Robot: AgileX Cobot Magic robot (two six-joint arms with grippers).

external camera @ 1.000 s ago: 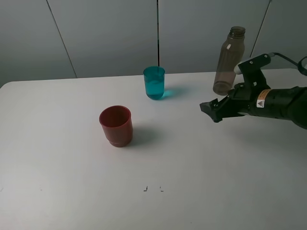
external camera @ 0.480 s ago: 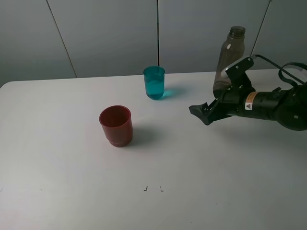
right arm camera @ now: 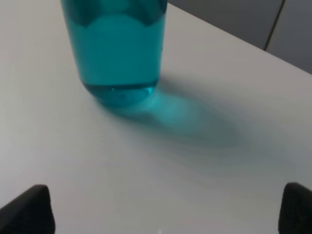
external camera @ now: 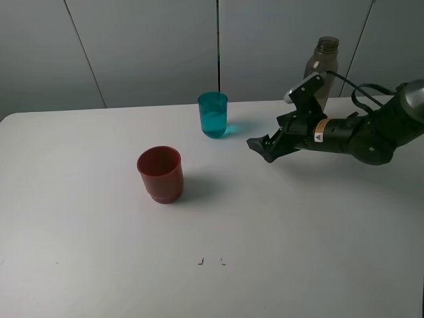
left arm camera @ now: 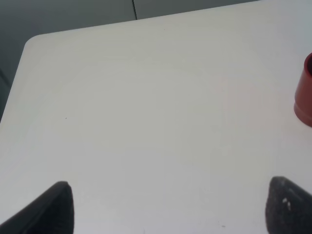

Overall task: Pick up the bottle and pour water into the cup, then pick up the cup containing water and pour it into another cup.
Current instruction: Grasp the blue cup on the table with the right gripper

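The teal cup [external camera: 213, 114] stands upright at the back middle of the white table and fills the right wrist view [right arm camera: 114, 51], with water in it. The dark-red cup [external camera: 160, 173] stands to its front left; its edge shows in the left wrist view [left arm camera: 304, 92]. The grey-brown bottle [external camera: 320, 61] stands upright at the back right, partly hidden behind my right arm. My right gripper [external camera: 262, 147] is open and empty, low over the table, a short way right of the teal cup. My left gripper [left arm camera: 168, 207] is open and empty; only its fingertips [left arm camera: 57, 204] show.
The white table [external camera: 99, 252] has a rounded far-left corner [left arm camera: 34, 41]. A grey panelled wall [external camera: 146, 46] stands behind it. Two small dark marks [external camera: 201, 261] lie near the front middle.
My right gripper has moved left, away from the bottle and toward the teal cup. The bottle and both cups have stayed in place.
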